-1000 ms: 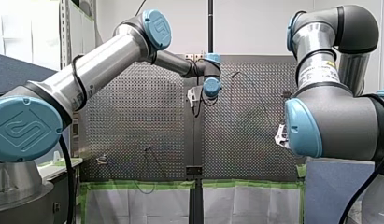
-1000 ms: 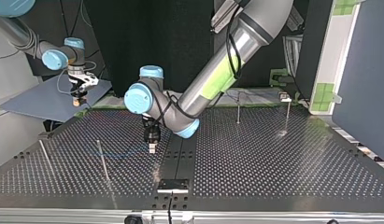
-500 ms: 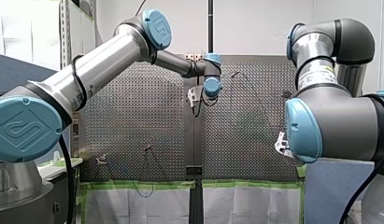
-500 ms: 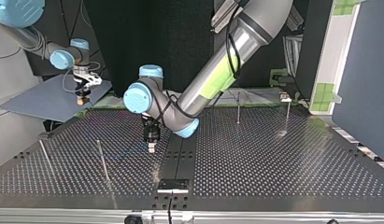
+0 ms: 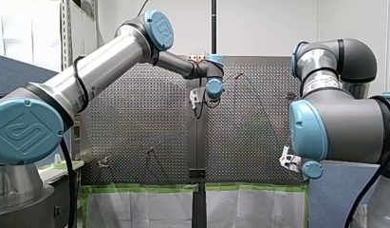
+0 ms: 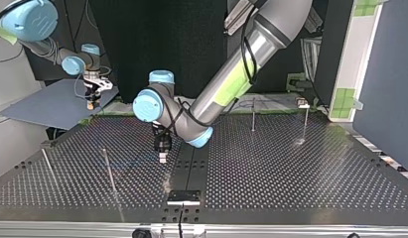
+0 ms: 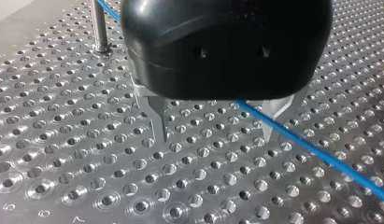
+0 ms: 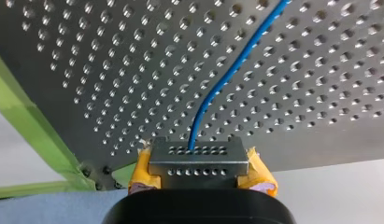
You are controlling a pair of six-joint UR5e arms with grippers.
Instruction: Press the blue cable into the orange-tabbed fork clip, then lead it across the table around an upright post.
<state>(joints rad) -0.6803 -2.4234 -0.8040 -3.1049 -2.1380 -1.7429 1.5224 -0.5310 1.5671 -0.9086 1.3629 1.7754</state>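
L wrist view: my left arm's black pincer [image 7: 216, 137], metal fingers [image 7: 157, 114] spread wide, gripping nothing; tips just above perforated metal desk [image 7: 63, 154]. Btwn the fingers, nearer one, runs thin blue cable [image 7: 316, 150], passing just beside slim upright metal post [image 7: 100, 28]. R wrist view: my right arm's yellow-padded pincer [image 8: 199, 164] clamped on cable end. Top view: it hangs past desk's far edge, at view's left.

The housing of my left gripper [image 7: 216, 135] hides part of the blue cable [image 7: 311, 148]; the post [image 7: 99, 25] beyond is cut off on top. A metal block [image 8: 198, 156] at my right gripper [image 8: 199, 171] hides the cable's end.
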